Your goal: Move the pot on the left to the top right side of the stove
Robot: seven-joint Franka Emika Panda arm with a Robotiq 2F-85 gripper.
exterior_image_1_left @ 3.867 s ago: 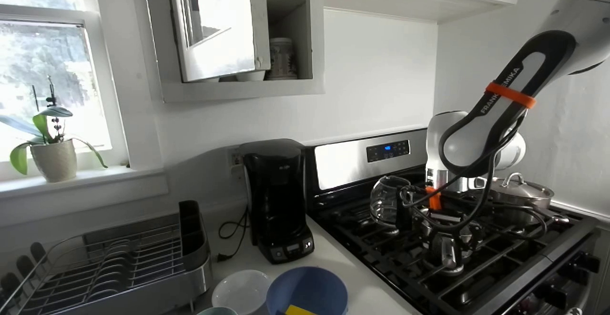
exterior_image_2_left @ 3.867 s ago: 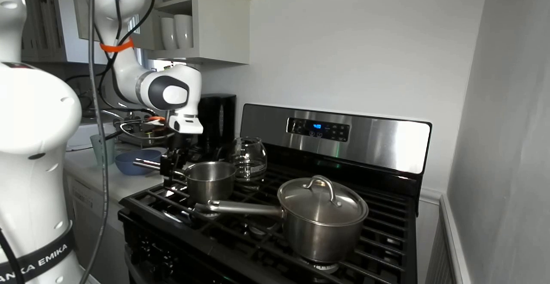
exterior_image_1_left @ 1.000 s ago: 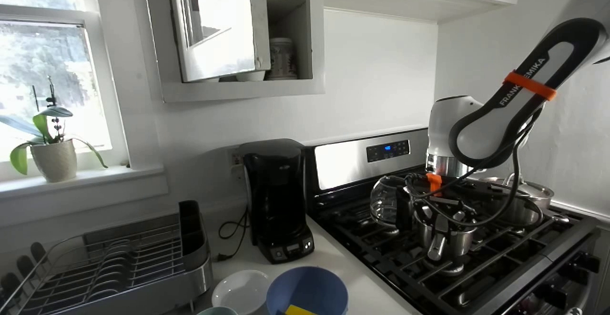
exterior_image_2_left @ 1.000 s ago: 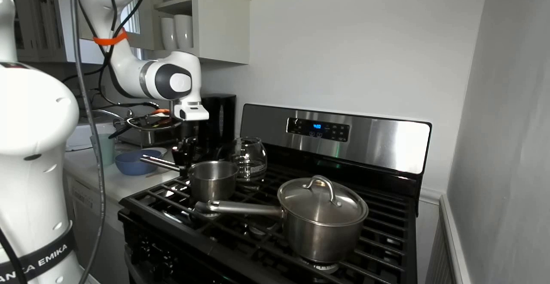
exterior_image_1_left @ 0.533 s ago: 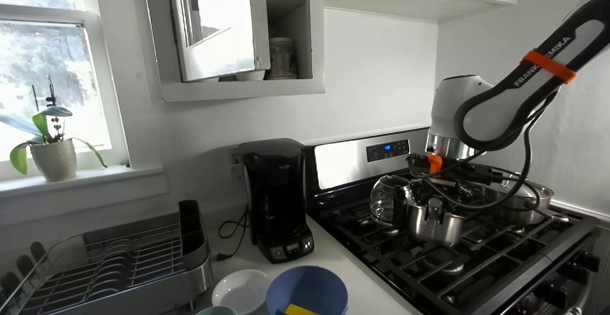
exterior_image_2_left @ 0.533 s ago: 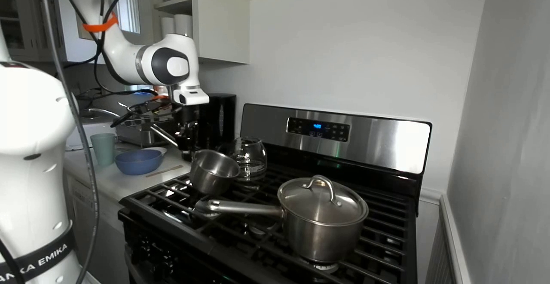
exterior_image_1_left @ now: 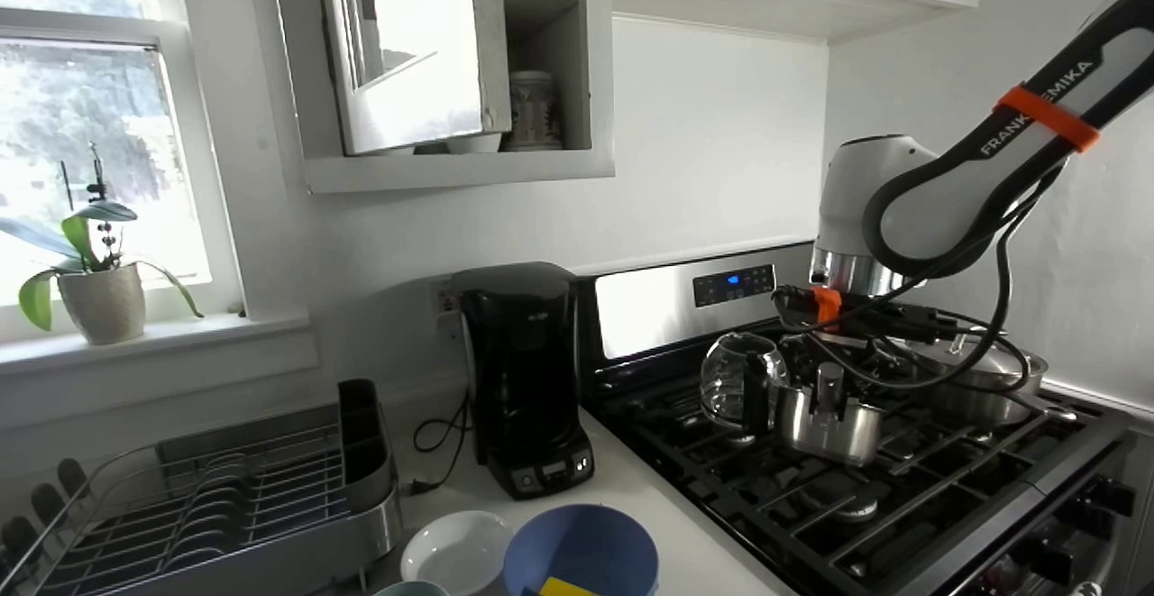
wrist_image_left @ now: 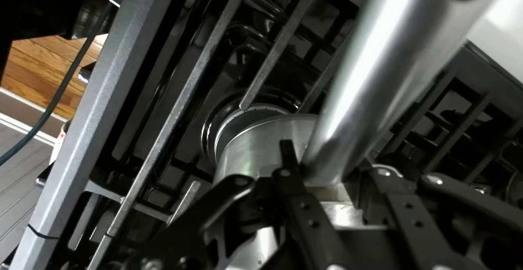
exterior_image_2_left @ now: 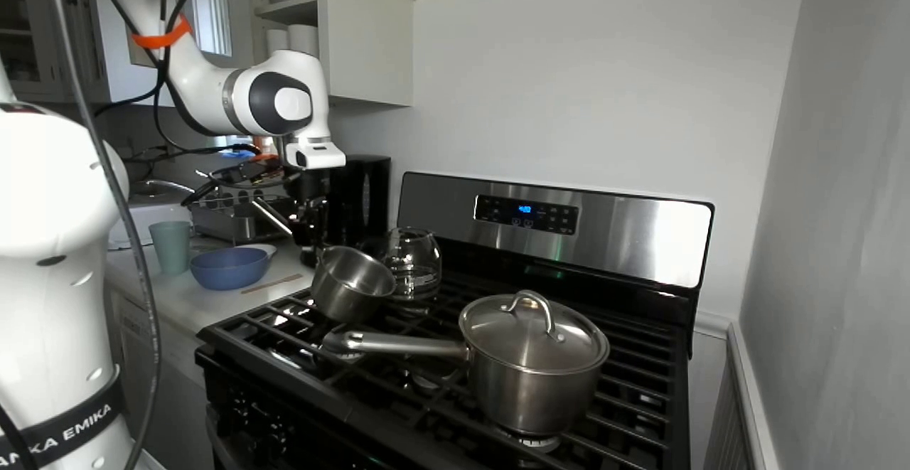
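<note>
The pot [exterior_image_2_left: 353,286] is a small steel saucepan. It hangs tilted just above the front-left part of the stove's grates in an exterior view, with its handle [exterior_image_2_left: 272,216] angled up. It also shows beside the glass carafe in an exterior view [exterior_image_1_left: 828,429]. In the wrist view the pot's wall [wrist_image_left: 261,147] lies past the fingers, and its handle slants up through them. My gripper [wrist_image_left: 325,164] is shut on the handle near the pot's wall; it also shows in an exterior view [exterior_image_2_left: 311,242]. The stove's steel back panel [exterior_image_2_left: 633,239] stands behind the grates.
A glass carafe [exterior_image_2_left: 414,267] stands on the stove close behind the pot. A larger lidded steel pot [exterior_image_2_left: 537,377] sits front right, its handle pointing toward the small pot. A coffee maker [exterior_image_1_left: 523,380] and a blue bowl [exterior_image_1_left: 581,546] stand on the counter beside the stove.
The pot sat level on the grate earlier. The gripper has raised it by the handle, and it has tilted with the handle up. In the last half second it moved only slightly.
</note>
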